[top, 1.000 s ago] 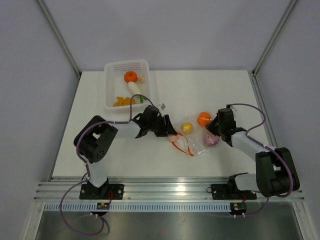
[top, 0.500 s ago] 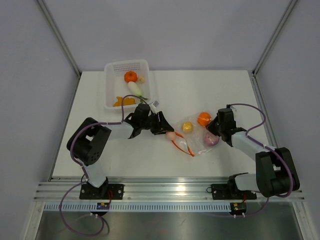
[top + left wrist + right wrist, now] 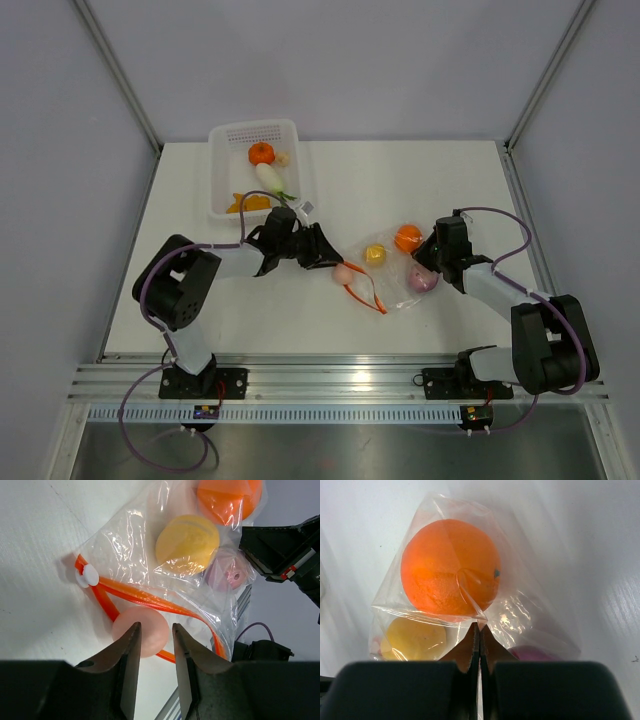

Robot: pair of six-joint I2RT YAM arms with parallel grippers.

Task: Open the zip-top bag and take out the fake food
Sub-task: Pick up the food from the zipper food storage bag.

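My left tool [image 3: 154, 630] open just above pink ball [image 3: 145, 622] at mouth of zip-top bag [image 3: 135, 535], my right tool [image 3: 479, 630] pinching that bag's plastic

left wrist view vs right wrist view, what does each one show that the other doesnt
Only the left wrist view shows the red-orange zipper strip with its white slider, and a pale pink ball lying by that strip, just beyond the left pincer, whose fingers stand apart.

Only the right wrist view shows the right pincer shut on a fold of the bag's film, just below the orange fruit.

Both show the zip-top bag with the orange fruit, a yellow fruit and a purple-pink piece inside.
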